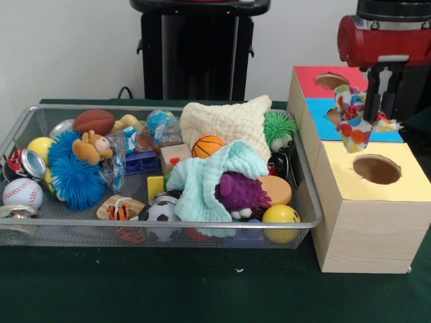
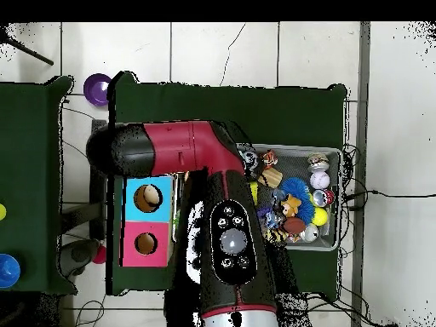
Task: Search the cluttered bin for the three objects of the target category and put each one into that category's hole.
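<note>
- The gripper (image 1: 378, 101) hangs above the row of boxes at the right of the front view, its two dark fingers (image 1: 371, 94) clamped on a spotted cloth (image 1: 355, 121).
- The cloth is white with red, orange, green and blue dots; it dangles in the air over the blue box (image 1: 322, 116), near the edge of the yellow one.
- Three boxes stand in a row just beside the bin's right end: a red-topped box (image 1: 311, 79) farthest back, the blue one in the middle, and a yellow-topped wooden box (image 1: 367, 210) nearest the camera. Each has a round hole in its top.
- The bin (image 1: 27, 121), a wide wire-mesh basket, sits on the dark green table (image 1: 202, 289) and is crowded with toys.
- At its left end lie a baseball (image 1: 21, 192), a crushed can (image 1: 27, 161), a yellow ball (image 1: 40, 146) and a blue spiky ball (image 1: 75, 176) with a small brown stuffed animal (image 1: 93, 148) on top.
- A toy football (image 1: 94, 121) rests by the back rim.
- In the middle, a cream knitted cloth (image 1: 225, 121) lies heaped behind a small basketball (image 1: 207, 146), and a mint green cloth (image 1: 209, 182) drapes over a purple stuffed toy (image 1: 241, 195).
- A green fuzzy ball (image 1: 278, 126) sits at the back right corner; a small soccer ball (image 1: 160, 212) and a yellow smiley ball (image 1: 280, 215) lie by the front rim.
- From overhead, the red arm (image 2: 183, 149) covers the space between bin and boxes, hiding the gripper there.
</note>
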Controlling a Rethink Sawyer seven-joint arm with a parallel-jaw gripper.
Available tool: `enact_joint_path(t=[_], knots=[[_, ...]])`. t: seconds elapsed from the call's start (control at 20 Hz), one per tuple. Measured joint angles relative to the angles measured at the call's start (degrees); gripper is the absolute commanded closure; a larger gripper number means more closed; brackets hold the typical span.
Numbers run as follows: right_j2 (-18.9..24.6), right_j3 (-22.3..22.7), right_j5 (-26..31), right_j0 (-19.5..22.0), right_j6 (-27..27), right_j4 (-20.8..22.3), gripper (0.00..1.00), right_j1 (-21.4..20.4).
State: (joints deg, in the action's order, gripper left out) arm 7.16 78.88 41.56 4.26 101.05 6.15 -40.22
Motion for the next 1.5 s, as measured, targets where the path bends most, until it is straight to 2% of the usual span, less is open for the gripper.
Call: enact_joint_path(t=[0.55,1.15,1.5], knots=[[-2.38,0.0,-1.3,-0.82,0.01,0.05,1.0,0.71],[-2.82,0.03,-3.36,-2.24,0.06,-4.65,1.0,0.71],[-2.82,0.62,-6.66,-2.34,0.06,-7.08,1.0,0.72]])
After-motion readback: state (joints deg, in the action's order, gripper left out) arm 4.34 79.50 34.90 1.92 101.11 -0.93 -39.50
